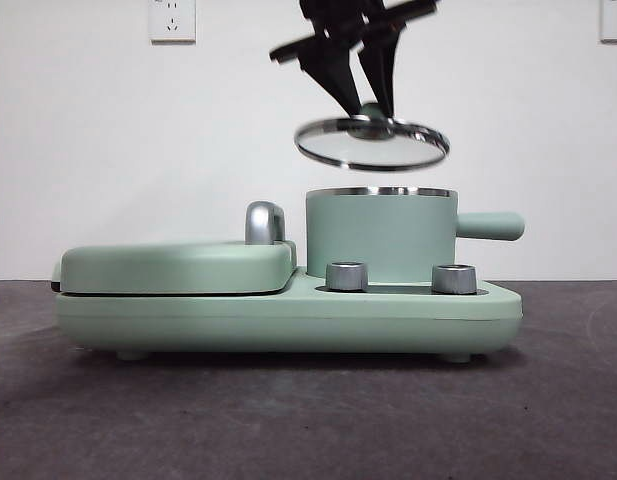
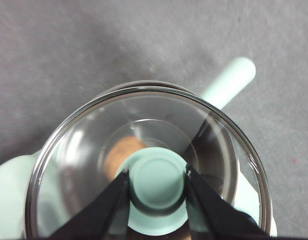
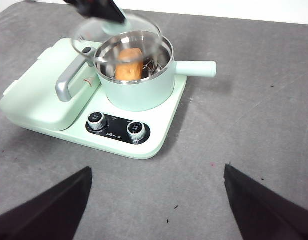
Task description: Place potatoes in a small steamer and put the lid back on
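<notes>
Step in hand: we are lowering the lid (image 1: pixel 372 143) back onto the small steamer (image 1: pixel 380 236); the potato (image 3: pixel 129 64) already sits inside on the wire rack.
Lid: held in the air just above the steamer's steel rim, tilted slightly, not touching it.
Left gripper (image 2: pixel 157 181): our fingers (image 2: pixel 110 204) are closed on the lid's mint-green knob (image 2: pixel 157 180), one on each side, gripping it from above.
Left arm pose: comes down from the top of the front view, fingers pointing down at the steamer mouth.
Right gripper (image 3: pixel 156 200): waits well back over the bare worktop (image 3: pixel 253 125) near its front edge, fingers spread wide, holding nothing.
Steamer position: on the right end of the green cooker base (image 1: pixel 288 315), side handle (image 1: pixel 490 225) pointing away from the grill cover (image 1: pixel 173 265).
Doing it well: in our judgement, level the lid first, centre its rim over the steamer rim, then descend straight and slowly.
Risk: we reckon a tilted descent could catch one edge and leave the lid cocked.
Release: let go only once the rim seats all round.
</notes>
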Controlling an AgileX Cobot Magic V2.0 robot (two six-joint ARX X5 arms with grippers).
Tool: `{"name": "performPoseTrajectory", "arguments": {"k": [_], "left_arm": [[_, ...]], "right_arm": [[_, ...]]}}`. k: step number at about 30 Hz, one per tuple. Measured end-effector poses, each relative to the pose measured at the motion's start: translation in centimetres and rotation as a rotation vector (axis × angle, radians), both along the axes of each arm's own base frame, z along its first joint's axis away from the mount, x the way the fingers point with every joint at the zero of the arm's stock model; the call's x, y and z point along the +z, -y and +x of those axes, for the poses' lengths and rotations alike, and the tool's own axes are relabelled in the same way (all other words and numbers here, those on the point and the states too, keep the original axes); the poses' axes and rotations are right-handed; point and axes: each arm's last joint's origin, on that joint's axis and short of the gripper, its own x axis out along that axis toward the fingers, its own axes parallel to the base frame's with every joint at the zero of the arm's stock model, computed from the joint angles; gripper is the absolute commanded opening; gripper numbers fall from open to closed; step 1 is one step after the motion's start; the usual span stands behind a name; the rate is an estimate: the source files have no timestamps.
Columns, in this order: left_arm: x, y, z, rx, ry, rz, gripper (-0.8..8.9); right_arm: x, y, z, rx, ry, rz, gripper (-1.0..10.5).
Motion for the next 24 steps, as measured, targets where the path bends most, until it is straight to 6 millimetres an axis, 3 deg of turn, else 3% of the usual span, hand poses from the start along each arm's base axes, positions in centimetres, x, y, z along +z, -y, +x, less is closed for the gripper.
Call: {"name": "performPoseTrajectory", "arguments": {"k": [10,16,24], "left_arm": [[-0.4,0.6,0.4,-0.004,0.018,-0.016,0.07],[-2.6,1.4,1.3,0.0,-0.012,0.015,0.07],[-2.6,1.1,1.6,0.01,-0.007,0.013,0.07]], "right_arm": [[0.0,0.0,0.0,-0.001,-0.001,0.002,4.2],[0.0,0.0,0.0,-0.001,-0.001,0.002,4.2],[0.0,0.0,0.0,-0.001,0.0,0.002,4.2]]}}
